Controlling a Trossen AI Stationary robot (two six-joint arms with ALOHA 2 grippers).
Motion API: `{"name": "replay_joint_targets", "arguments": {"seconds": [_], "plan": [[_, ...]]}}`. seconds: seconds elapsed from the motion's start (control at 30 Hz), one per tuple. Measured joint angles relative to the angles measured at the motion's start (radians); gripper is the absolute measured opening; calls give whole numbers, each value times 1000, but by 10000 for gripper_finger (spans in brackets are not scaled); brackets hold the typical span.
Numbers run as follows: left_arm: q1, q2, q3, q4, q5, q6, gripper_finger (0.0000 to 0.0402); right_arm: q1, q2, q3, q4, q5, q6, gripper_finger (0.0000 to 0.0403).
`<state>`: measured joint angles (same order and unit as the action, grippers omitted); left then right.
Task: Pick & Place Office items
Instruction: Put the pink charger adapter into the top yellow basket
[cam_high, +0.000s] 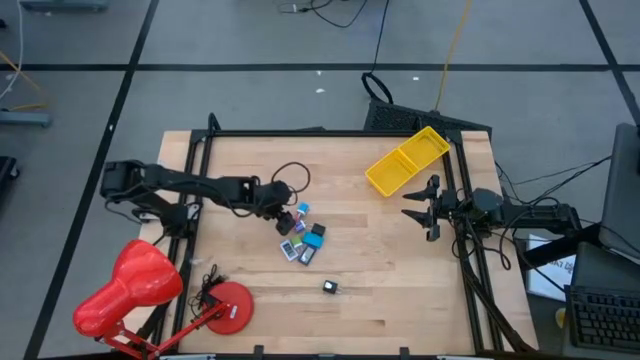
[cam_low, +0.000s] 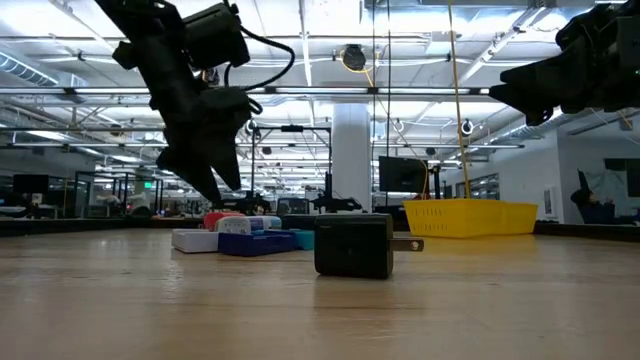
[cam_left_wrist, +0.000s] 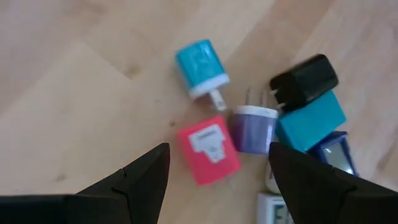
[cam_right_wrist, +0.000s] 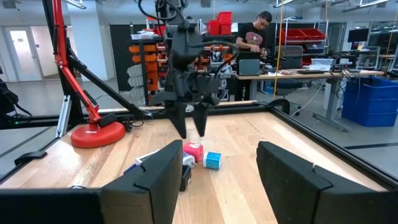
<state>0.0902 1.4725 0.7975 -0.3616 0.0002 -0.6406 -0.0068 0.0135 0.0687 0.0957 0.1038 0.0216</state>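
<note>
Office items (cam_left_wrist: 261, 130), small plug-shaped blocks, pink, teal, purple, black, clustered

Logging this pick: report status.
Left gripper open, above the pile of small chargers. Right gripper open, waiting beside yellow tray. One black charger lies apart. Nothing blocking.

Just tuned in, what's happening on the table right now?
The left tool hangs open just above the cluster of office items, lined up over the pink piece, holding nothing. One black piece lies apart from the pile. The right tool waits open near the yellow tray, which looks empty from above.
</note>
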Motion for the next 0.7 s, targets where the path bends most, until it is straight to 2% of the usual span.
{"name": "replay_joint_targets", "arguments": {"seconds": [0.37, 0.7], "plan": [[-63, 112, 0, 24, -131, -26, 273, 0, 0, 0, -2, 0, 0, 196], [-64, 174, 0, 16, -173, 19, 273, 0, 0, 0, -2, 0, 0, 196]]}}
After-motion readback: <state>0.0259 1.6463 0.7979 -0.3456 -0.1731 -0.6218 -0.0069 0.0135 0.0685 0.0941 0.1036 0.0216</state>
